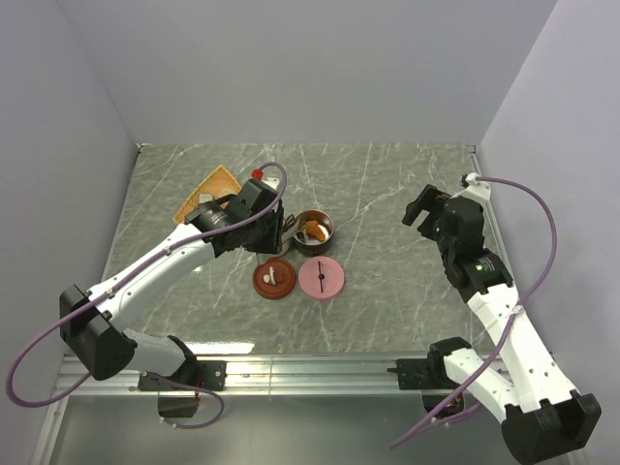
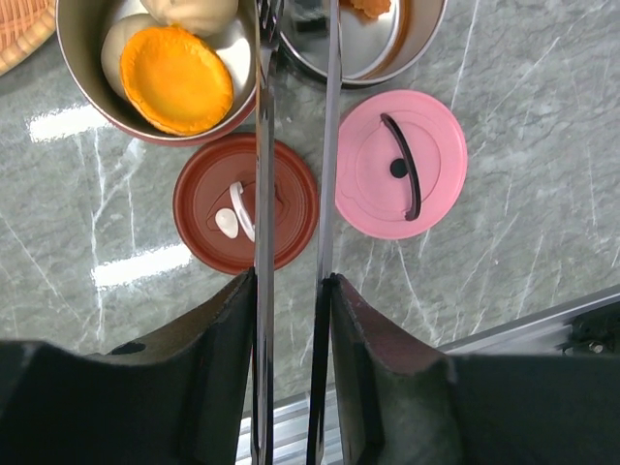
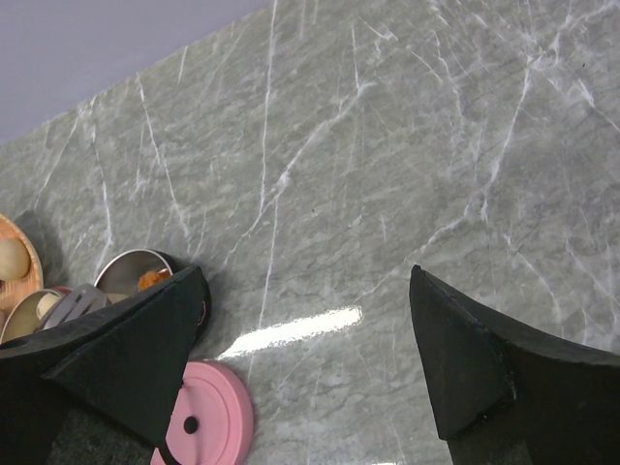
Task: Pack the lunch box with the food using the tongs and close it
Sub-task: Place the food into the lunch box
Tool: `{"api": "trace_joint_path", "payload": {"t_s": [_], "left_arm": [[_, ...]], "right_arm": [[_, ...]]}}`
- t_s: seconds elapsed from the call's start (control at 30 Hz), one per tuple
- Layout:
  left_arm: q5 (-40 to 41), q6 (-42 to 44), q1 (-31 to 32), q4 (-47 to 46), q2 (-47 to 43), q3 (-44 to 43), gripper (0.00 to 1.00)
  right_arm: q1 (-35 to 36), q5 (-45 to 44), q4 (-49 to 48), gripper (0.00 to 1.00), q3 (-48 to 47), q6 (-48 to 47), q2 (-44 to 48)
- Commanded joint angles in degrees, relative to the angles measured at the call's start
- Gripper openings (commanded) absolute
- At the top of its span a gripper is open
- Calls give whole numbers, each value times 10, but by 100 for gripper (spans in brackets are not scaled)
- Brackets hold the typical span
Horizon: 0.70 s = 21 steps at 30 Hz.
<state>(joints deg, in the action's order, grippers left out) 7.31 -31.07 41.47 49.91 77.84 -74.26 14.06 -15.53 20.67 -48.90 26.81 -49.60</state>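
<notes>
My left gripper (image 2: pixel 291 281) holds the tongs (image 2: pixel 263 194), one finger pressed against each thin arm. The tong tips reach over the rims of the two lunch box tins, and a dark piece in the right tin shows between the arms. The left tin (image 2: pixel 77 68) holds food: beige dumplings (image 2: pixel 194 12) and a round orange piece (image 2: pixel 174 77). The right tin (image 2: pixel 417 39) holds an orange chunk (image 2: pixel 370 6). In the top view the left gripper (image 1: pixel 263 221) covers one tin, and the other tin (image 1: pixel 312 230) sits beside it. My right gripper (image 1: pixel 426 208) hangs open and empty at the right.
Two lids lie flat in front of the tins, a brown-red lid (image 1: pixel 273 279) and a pink lid (image 1: pixel 322 278). An orange woven fan-shaped plate (image 1: pixel 208 194) lies at the back left, with a beige ball (image 3: pixel 10 260) on it. Walls enclose the marble table (image 1: pixel 387 194).
</notes>
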Motion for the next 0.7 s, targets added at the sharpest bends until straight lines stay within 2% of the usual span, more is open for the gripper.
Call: {"api": "trace_joint_path", "payload": {"t_s": [0.0, 0.1, 0.37, 0.6, 0.67], "left_arm": [[-8, 5, 4, -37, -9, -3, 41], [-5, 7, 5, -36, -10, -3, 44], [9, 3, 5, -38, -21, -11, 43], [95, -1, 0, 4, -36, -76, 41], [106, -1, -27, 25, -43, -81, 42]], "right_arm": [[5, -15, 0, 93, 8, 10, 18], [3, -18, 2, 93, 10, 11, 21], [4, -18, 2, 93, 9, 13, 22], [4, -10, -4, 93, 13, 15, 20], [4, -6, -7, 93, 15, 16, 17]]}}
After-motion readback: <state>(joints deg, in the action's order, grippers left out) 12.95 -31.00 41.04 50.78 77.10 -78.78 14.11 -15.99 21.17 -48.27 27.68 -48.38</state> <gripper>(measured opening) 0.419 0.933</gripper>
